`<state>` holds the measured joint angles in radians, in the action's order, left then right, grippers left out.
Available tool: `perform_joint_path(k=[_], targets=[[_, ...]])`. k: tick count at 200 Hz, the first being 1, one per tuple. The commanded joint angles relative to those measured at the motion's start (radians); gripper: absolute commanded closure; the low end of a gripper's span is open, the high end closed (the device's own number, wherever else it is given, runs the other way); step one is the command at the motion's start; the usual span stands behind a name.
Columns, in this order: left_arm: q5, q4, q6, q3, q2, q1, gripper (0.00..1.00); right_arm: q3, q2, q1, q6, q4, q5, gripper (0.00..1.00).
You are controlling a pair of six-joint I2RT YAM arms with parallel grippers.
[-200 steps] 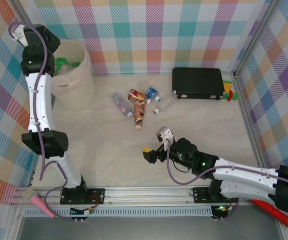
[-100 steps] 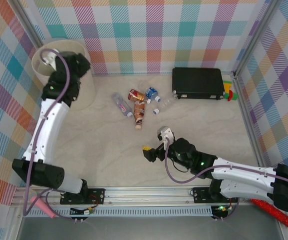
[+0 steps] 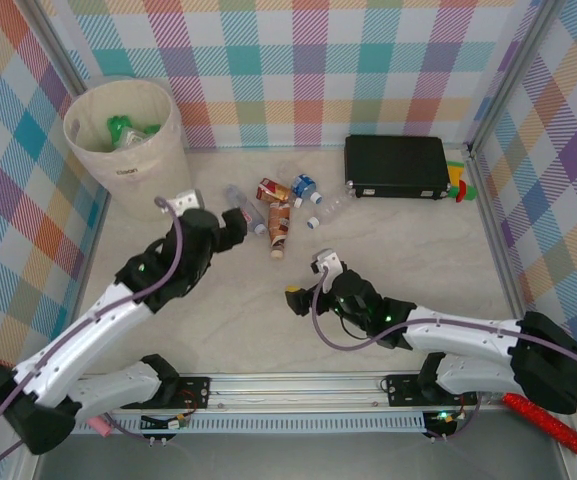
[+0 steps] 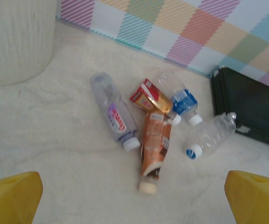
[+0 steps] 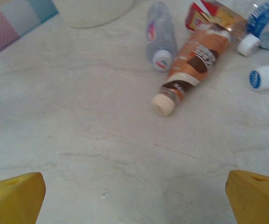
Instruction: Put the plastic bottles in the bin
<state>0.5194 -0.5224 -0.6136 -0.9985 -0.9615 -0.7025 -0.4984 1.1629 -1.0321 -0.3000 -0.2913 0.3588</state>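
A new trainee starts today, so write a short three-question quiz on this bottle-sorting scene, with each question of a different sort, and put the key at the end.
1. True or false: the bin has green bottles inside it.
2. How many loose bottles lie on the table in the left wrist view? A) three B) five C) eight
3. Fill in the blank: the left arm's fingers stand ___, with nothing between them.

Key: 1 true; 2 B; 3 open.
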Motion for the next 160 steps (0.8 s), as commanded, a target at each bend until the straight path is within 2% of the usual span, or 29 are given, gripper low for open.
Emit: perform_joint_path(k=[1, 23, 54, 83, 100, 160], targets=[[0.046, -0.031, -0.034, 0.092, 0.103, -0.052, 0.0, -0.081, 0.046, 0.016, -0.035, 0.01, 0.01, 0.0], [0.041, -0.037, -0.08, 0.22, 0.221, -0.099, 0.0, -0.186, 0.129, 0.036, -0.094, 0.117, 0.011, 0.06], [-0.019, -0.061, -0.1, 0.314, 0.358, -0.117, 0.0, -0.361, 0.306, 0.079, -0.198, 0.271, -0.035, 0.23], [-0.028, -0.146, -0.094, 0.317, 0.417, -0.117, 0.0, -0.541, 0.491, 0.108, -0.279, 0.406, -0.041, 0.39], [-0.027, -0.187, -0.093, 0.318, 0.443, -0.117, 0.0, -0.627, 0.578, 0.119, -0.313, 0.45, -0.019, 0.41], [-0.045, -0.255, -0.115, 0.33, 0.556, -0.117, 0.0, -0.892, 0.836, 0.156, -0.391, 0.585, -0.025, 0.39]])
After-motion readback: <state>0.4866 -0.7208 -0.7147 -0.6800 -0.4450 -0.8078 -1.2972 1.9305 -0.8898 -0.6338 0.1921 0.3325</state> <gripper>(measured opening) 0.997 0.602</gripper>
